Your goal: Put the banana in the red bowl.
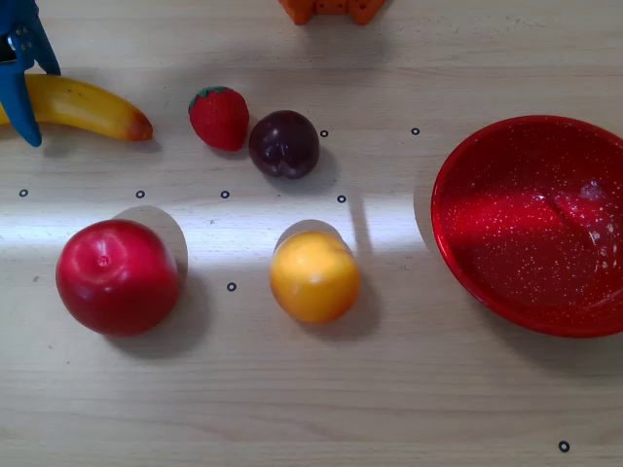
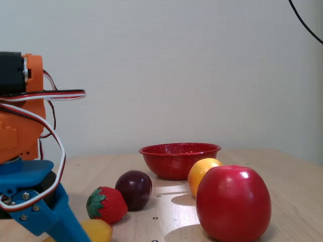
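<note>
Overhead view, left to right. At the far left edge I see the blue gripper [image 1: 19,92] down over the banana [image 1: 92,109], a long curved yellow fruit with an orange-brown tip pointing right, lying on the tabletop [image 1: 311,389]; its left end is hidden under the blue finger. I cannot tell how wide the jaws stand or whether they hold the fruit. Next come a red apple [image 1: 117,277], a strawberry [image 1: 219,117] touching or just beside a dark plum [image 1: 284,144], and a round orange-yellow fruit [image 1: 314,276]. The red bowl [image 1: 487,282], glossy with fine white speckles, sits well apart at the right edge. In the fixed view I find only a small yellow patch of banana [image 2: 96,231] beside the gripper [image 2: 60,217].
</note>
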`<state>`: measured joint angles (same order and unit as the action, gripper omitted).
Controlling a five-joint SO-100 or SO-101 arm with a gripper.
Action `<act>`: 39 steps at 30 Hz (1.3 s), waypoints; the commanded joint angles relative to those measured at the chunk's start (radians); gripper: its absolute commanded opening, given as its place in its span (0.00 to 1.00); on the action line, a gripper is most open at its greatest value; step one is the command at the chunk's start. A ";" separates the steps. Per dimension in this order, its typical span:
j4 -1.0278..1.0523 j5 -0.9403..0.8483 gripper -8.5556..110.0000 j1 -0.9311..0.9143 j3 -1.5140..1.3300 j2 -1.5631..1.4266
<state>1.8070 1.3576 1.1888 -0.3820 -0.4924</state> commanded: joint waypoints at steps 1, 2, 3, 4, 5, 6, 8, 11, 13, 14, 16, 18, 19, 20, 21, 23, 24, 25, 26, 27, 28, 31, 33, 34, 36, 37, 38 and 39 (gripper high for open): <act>0.029 -0.009 0.35 -0.032 0.078 -0.052; 0.029 -0.011 0.33 -0.032 0.078 -0.052; 0.029 -0.017 0.31 -0.034 0.083 -0.052; 0.031 -0.026 0.29 -0.035 0.089 -0.052; 0.031 -0.032 0.26 -0.037 0.092 -0.052; 0.031 -0.037 0.23 -0.038 0.098 -0.052; 0.032 -0.044 0.16 -0.040 0.106 -0.052; 0.032 -0.057 0.07 -0.041 0.112 -0.052; 0.035 -0.058 0.07 -0.041 0.118 -0.057; 0.037 -0.066 0.07 -0.041 0.121 -0.060; 0.037 -0.087 0.07 -0.048 0.129 -0.072; 0.046 -0.110 0.07 -0.054 0.141 -0.087; 0.054 -0.118 0.07 -0.057 0.146 -0.098; 0.057 -0.126 0.07 -0.060 0.147 -0.109; 0.055 -0.140 0.07 -0.063 0.147 -0.120; 0.071 -0.160 0.07 -0.071 0.149 -0.152; 0.080 -0.166 0.07 -0.074 0.149 -0.169; 0.089 -0.172 0.07 -0.077 0.147 -0.187; 0.089 -0.183 0.07 -0.080 0.140 -0.209; 0.089 -0.189 0.07 -0.081 0.130 -0.230; 0.089 -0.190 0.07 -0.083 0.123 -0.253; 0.089 -0.198 0.07 -0.087 0.091 -0.328; 0.089 -0.199 0.07 -0.091 0.066 -0.379; 0.089 -0.206 0.07 -0.092 0.052 -0.405; 0.089 -0.221 0.07 -0.101 0.025 -0.459; 0.089 -0.230 0.07 -0.106 0.009 -0.486; 0.089 -0.238 0.07 -0.110 -0.008 -0.515; 0.089 -0.244 0.07 -0.115 -0.028 -0.545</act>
<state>1.8070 1.1490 1.1060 -0.4418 -0.8590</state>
